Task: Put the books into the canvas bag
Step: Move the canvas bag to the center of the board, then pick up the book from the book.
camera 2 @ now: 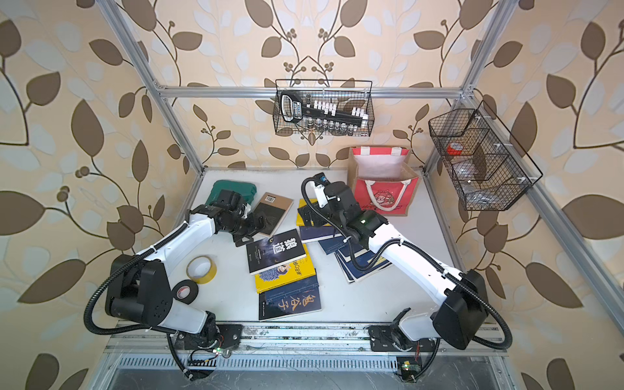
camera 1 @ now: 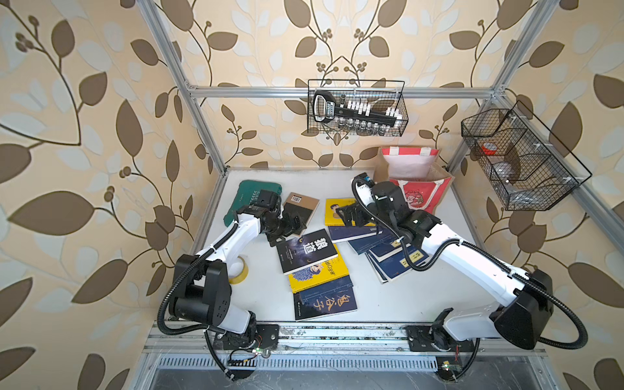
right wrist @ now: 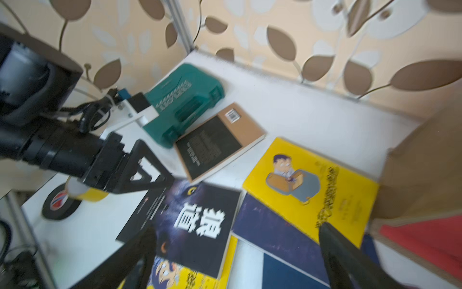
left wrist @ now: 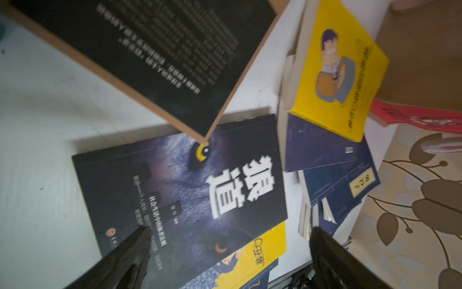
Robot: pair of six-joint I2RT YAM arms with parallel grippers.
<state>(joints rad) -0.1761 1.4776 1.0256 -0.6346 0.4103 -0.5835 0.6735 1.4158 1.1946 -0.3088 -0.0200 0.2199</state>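
Observation:
Several books lie scattered on the white table [camera 1: 388, 304]. My left gripper [camera 1: 290, 231] [left wrist: 230, 240] hangs open just above the dark wolf-cover book [camera 1: 305, 251] [left wrist: 187, 190], next to a black-and-tan book [camera 1: 300, 206] [left wrist: 150, 55]. Open and holding nothing, my right gripper [camera 1: 349, 216] [right wrist: 237, 237] hovers over a yellow cartoon book [camera 1: 334, 207] [right wrist: 310, 187] that rests on navy books [camera 1: 395, 260]. Near the front lie another yellow book [camera 1: 320, 273] and a dark blue one [camera 1: 324, 302]. The canvas bag [camera 1: 415, 179] [camera 2: 381, 182] stands open at the back right.
A green tool case [camera 1: 253, 199] sits at the back left behind the left wrist. A yellow tape roll [camera 2: 201, 268] and a black tape roll [camera 2: 184, 290] lie by the left arm. Black wire baskets [camera 1: 356, 108] [camera 1: 520, 158] hang on the back and right walls.

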